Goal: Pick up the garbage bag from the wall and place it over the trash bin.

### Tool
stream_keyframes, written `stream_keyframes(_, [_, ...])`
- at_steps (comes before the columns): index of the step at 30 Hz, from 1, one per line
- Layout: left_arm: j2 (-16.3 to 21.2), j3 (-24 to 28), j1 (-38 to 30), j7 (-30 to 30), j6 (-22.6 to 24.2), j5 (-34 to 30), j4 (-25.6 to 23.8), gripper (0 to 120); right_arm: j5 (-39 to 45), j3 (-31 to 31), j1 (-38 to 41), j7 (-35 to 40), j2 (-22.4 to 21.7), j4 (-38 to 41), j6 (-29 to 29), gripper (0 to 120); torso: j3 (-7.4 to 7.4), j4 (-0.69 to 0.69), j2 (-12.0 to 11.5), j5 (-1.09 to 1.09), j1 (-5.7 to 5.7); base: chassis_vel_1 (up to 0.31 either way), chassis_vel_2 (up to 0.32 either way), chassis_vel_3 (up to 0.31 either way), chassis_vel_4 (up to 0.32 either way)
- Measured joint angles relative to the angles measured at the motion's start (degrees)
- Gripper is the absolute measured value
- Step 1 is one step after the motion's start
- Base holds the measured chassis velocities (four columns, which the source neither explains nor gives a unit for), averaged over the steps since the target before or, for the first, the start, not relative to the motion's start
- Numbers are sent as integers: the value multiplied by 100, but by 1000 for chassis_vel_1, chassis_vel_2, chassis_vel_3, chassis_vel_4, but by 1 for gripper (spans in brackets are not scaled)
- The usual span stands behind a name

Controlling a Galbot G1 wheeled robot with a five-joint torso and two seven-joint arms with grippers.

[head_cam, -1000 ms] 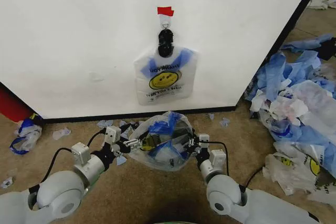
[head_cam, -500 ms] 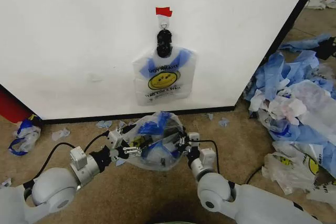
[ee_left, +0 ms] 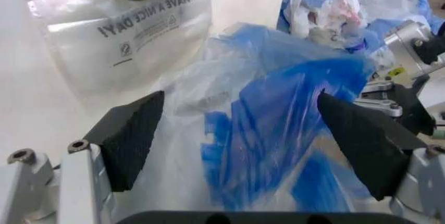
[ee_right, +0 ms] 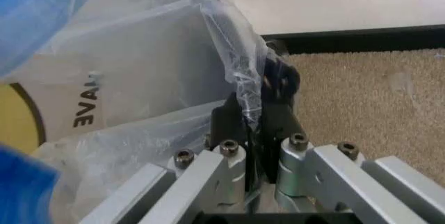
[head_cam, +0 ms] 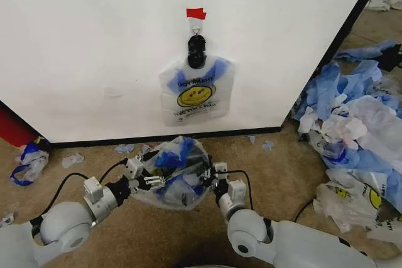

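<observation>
A translucent white garbage bag (head_cam: 171, 166) with blue handles is bunched up low over the carpet between my two grippers. My right gripper (head_cam: 212, 177) is shut on a fold of its film (ee_right: 240, 86). My left gripper (head_cam: 149, 180) is open, its black pads (ee_left: 132, 133) wide apart with the bag (ee_left: 278, 104) between them. A second smiley-face bag (head_cam: 196, 92) hangs flat on the white wall (head_cam: 94, 42) from a black clip (head_cam: 197, 51) under red tape (head_cam: 196, 13). The trash bin is hidden; only dark shapes show through the held bag.
A heap of blue and white plastic sheets (head_cam: 358, 117) covers the carpet to the right. A red object (head_cam: 12, 127) stands at the wall's left end, with a crumpled bag (head_cam: 28, 161) and small scraps nearby. A black base strip (head_cam: 163, 138) runs along the wall.
Both grippers and the held bag have shifted left, and the right gripper has drawn nearer the left one. The bag now looks more bunched. The wall bag has not moved.
</observation>
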Motion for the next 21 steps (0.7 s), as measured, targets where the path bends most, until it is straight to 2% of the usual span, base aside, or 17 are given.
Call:
stream_keyframes(3, [-6,3,10,-15,-22,-2,7,88,0,10,2,17,13,11,0,0,-1,-6,0,0,0,0,0,0,0])
stream_keyframes(21, [167,-481,101,-134,-89,-167,-213,88,439,314,147,201,7,418,-66,0,-4,-6,2,-2,-1,0,0,0,0])
